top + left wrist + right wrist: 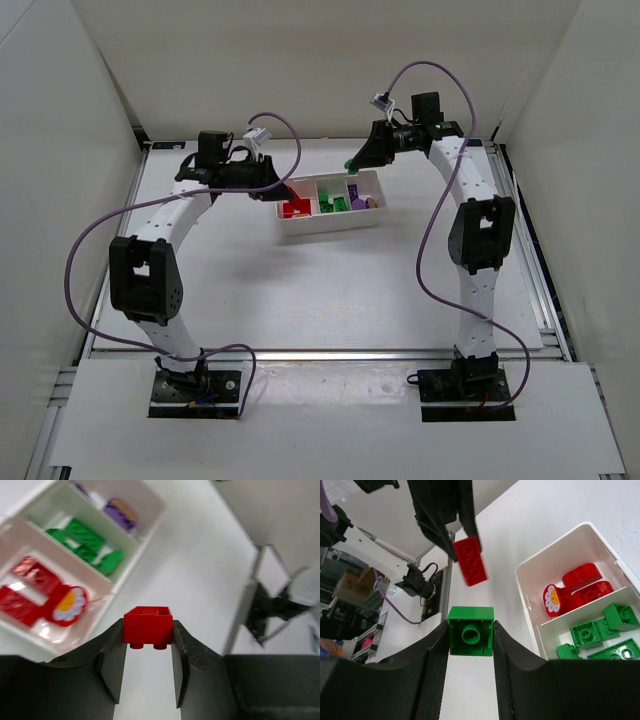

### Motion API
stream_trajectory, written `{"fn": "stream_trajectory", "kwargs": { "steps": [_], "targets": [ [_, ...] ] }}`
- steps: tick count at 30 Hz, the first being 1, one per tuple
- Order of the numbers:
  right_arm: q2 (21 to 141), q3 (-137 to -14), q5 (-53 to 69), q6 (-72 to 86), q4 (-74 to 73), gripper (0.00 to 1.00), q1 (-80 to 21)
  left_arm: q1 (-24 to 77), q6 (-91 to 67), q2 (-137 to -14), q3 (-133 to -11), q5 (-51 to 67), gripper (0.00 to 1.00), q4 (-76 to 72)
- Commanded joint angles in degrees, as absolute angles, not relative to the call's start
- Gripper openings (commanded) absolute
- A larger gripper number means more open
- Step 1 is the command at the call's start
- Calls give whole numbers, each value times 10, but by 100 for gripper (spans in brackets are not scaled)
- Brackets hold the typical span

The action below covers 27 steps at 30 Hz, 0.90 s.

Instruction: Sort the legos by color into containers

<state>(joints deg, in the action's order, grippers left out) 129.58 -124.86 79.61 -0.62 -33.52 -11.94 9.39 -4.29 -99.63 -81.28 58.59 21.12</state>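
Purple cables (70, 265) are looped off both arms above the white table (330, 300). The left fingers (112, 652) are closed on a glossy red brick (148, 625), held over the left end of the tray (330, 228). The right fingers (432, 670) are clamped on a green brick (470, 639) near the tray's far edge; its hollow underside is shown only by the right wrist view. In the tray, red pieces, including a round flower piece (67, 605), are held in the left compartment, green in the middle, purple in the right.
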Motion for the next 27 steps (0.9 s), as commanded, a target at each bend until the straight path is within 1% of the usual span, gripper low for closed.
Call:
{"fn": "stream_trajectory", "kwargs": {
  "steps": [1, 2, 4, 7, 12, 15, 16, 17, 20, 22, 23, 25, 26, 27],
  "targets": [
    [1245, -1240, 773, -67, -377, 0, -129, 116, 25, -1000, -871, 416, 33, 261],
    [1243, -1238, 761, -74, -384, 0, -127, 125, 31, -1006, -886, 360, 34, 267],
    [1234, -1233, 745, -91, -395, 0, -127, 130, 40, -1028, -898, 312, 36, 266],
    [1226, -1226, 717, -104, -408, 0, -128, 143, 40, -1056, -922, 273, 38, 265],
    [1220, -1214, 661, -118, -417, 0, -131, 157, 29, -1096, -945, 250, 39, 262],
    [1223, -1222, 644, -124, -421, 0, -133, 170, 34, -1114, -955, 219, 44, 273],
    [1226, -1227, 641, -125, -420, 0, -134, 170, 38, -1128, -968, 216, 50, 282],
    [1230, -1230, 630, -124, -422, 0, -136, 173, 36, -1133, -974, 214, 55, 290],
    [1238, -1244, 607, -133, -429, 0, -145, 178, 27, -1146, -983, 215, 67, 305],
    [1250, -1245, 597, -150, -437, 0, -152, 177, 19, -1143, -973, 218, 72, 293],
    [1259, -1246, 590, -155, -437, 0, -155, 177, 10, -1128, -967, 219, 78, 280],
    [1269, -1247, 583, -161, -437, 0, -162, 168, -17, -1103, -924, 237, 93, 207],
    [1271, -1252, 572, -164, -438, 0, -169, 164, -31, -1090, -912, 247, 98, 180],
    [1281, -1257, 564, -171, -437, 0, -175, 161, -39, -1064, -899, 272, 99, 156]
  ]
}}
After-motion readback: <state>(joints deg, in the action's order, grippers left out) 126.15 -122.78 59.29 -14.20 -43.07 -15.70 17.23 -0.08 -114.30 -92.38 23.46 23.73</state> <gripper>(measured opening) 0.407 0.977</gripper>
